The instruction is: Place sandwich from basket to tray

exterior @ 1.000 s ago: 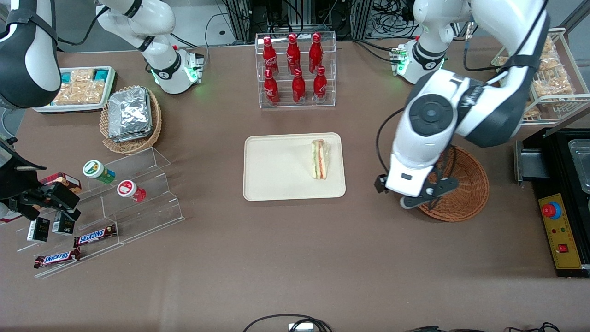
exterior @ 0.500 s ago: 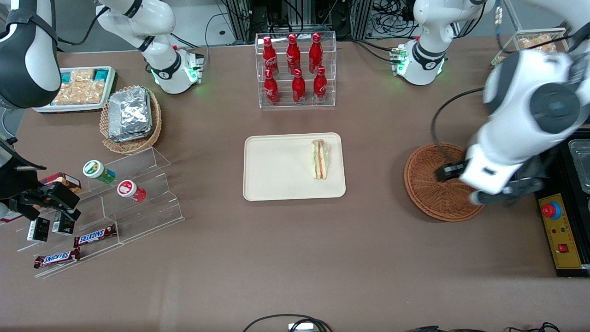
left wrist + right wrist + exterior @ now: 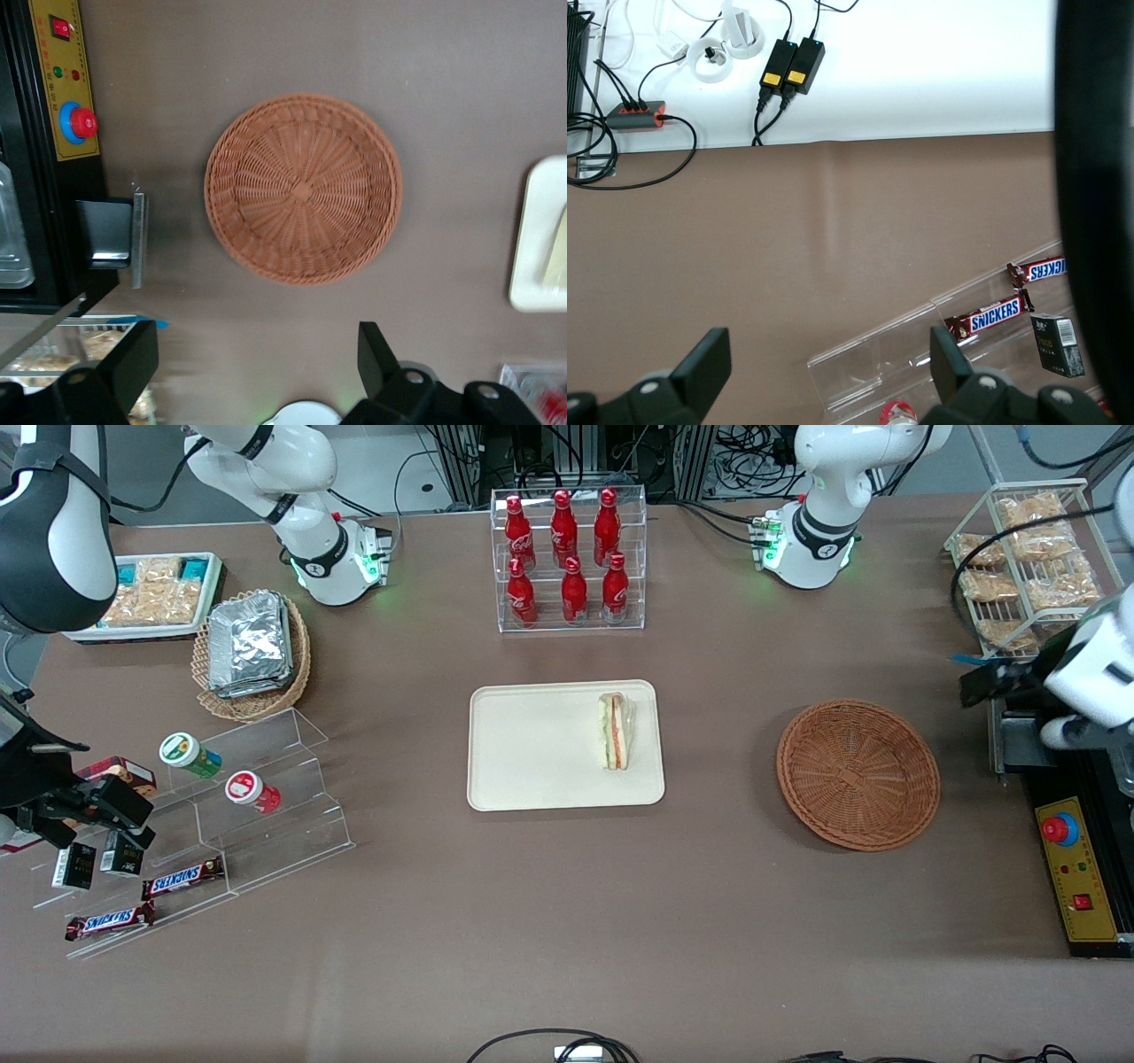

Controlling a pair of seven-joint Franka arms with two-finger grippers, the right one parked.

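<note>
Gripper (image 3: 252, 367) hangs high over the table at the working arm's end, fingers (image 3: 133, 359) spread wide apart, nothing btwn them. In front view it's hard to make out; only the arm's wrist shows at the frame edge, above a black unit w/ a red button (image 3: 1060, 829) and yellow panel.

Seen from the wrist cam, the basket (image 3: 303, 188) sits on the brown table, below the gripper and clear of the fingers, no contact. It's round, reddish-brown wicker, holding nothing. The black unit's red button (image 3: 82, 123) lies just beside it, off the rim.

Front view: basket (image 3: 858, 773) sits btwn the tray and the black unit, well apart from both.

Sandwich (image 3: 615, 731) lies in the tray (image 3: 532, 744), on the part nearest the basket, close to the rim there. Triangular wedge in clear wrap, white bread, green and orange-red layers showing. It's well apart from the gripper, w/ the whole basket btwn them. Wrist cam catches just the tray's edge (image 3: 534, 235) w/ a pale sliver on it, too little to tell what.

Farther from the front cam than the tray: clear rack of red bottles (image 3: 567, 558). Wire rack w/ snack bags (image 3: 1028, 567) stands at the working arm's end, near the wrist. Toward the parked arm's end: lighter wicker basket of foil packets (image 3: 251, 646), white-rimmed tray of snacks (image 3: 151, 593), clear stepped stand w/ two small cups (image 3: 217, 771) and Snickers bars (image 3: 146, 899).
</note>
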